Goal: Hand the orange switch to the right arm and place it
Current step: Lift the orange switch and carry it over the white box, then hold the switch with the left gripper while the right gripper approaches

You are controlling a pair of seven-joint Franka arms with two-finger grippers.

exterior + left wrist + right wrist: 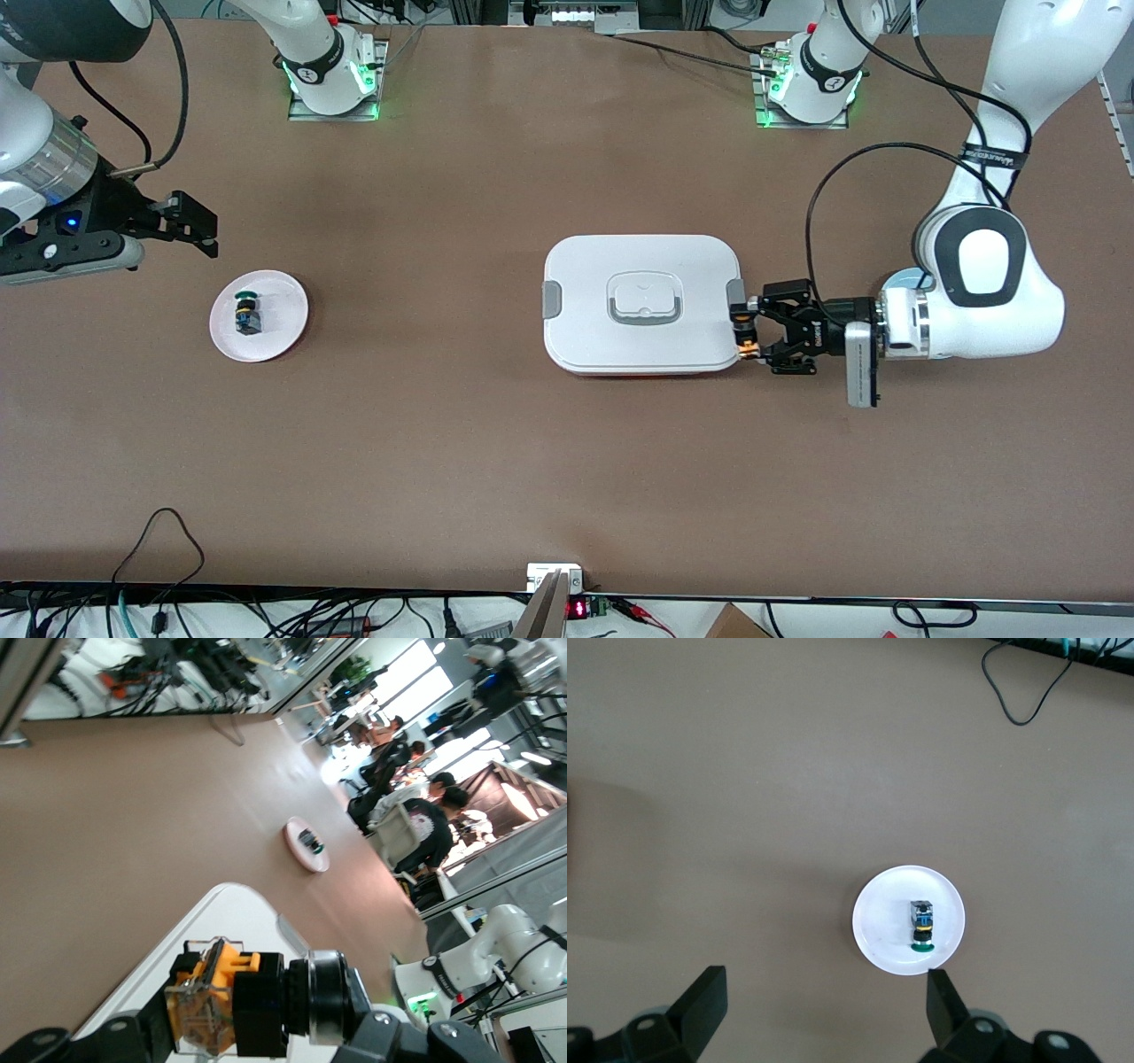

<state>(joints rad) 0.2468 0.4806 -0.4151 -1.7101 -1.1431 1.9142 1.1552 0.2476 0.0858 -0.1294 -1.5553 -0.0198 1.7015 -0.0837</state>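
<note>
- Orange switch sits clamped in the left gripper, at the edge of the white lidded box on the side toward the left arm's end of the table.
- In the left wrist view the switch lies crosswise between the fingers, its long axis running from the tan-orange base through the black body; the cap end is hard to make out.
- The front view shows only small orange specks at the fingertips; the wrist view shows the switch's body plainly.
- The right gripper hangs with its fingers spread wide and empty, over the table beside the white plate.
- A green-capped switch lies on its side on that plate.
- The brown table carries the box and plate well apart.
</note>
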